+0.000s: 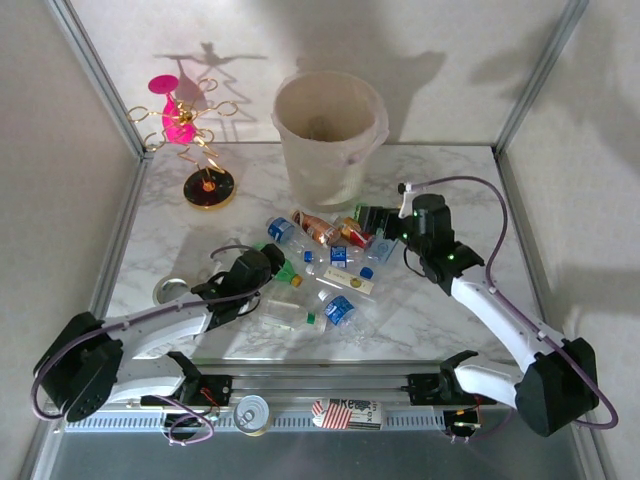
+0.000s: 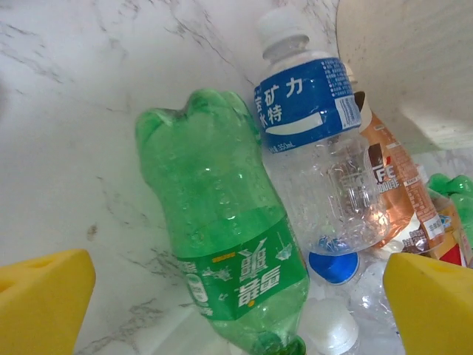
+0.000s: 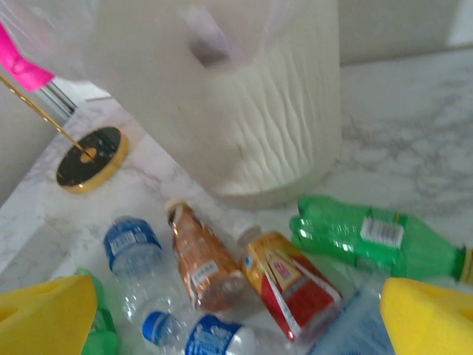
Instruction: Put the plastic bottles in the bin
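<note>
Plastic bottles (image 1: 325,268) lie heaped on the marble desk (image 1: 460,200) just in front of the bin (image 1: 325,170), and none can be made out inside it. The left claw (image 1: 270,264) and right claw (image 1: 368,220) hover over the pile, released and empty. The job looks barely begun.

plastic bottles (image 1: 330,270) heaped lying before upright cream bin (image 1: 328,140)

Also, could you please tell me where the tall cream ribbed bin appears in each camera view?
Top external: the tall cream ribbed bin stands at top centre.
Left wrist: its cream wall is in the top right corner.
Right wrist: upper centre, lined with translucent plastic.
Shared landmark: the brown-labelled plastic bottle lying near its base.
</note>
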Available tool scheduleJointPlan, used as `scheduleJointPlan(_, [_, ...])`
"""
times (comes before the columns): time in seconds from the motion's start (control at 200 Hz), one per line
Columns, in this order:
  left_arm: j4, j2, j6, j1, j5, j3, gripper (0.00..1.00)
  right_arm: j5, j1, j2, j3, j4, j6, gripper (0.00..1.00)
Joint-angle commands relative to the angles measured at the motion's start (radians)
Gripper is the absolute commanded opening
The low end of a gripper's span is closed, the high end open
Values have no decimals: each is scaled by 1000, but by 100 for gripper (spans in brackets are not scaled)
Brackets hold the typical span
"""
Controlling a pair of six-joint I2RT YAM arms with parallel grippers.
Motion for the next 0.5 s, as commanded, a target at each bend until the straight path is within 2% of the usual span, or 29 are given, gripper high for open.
scheduleJointPlan(0.0, [-22,61,-20,-11,-20,64,100,32,3,-38,-52,42,48,99])
scheduleJointPlan(0.496, [-82,356,-51,-11,-20,226,100,89,4,-59,-85,24,31,99])
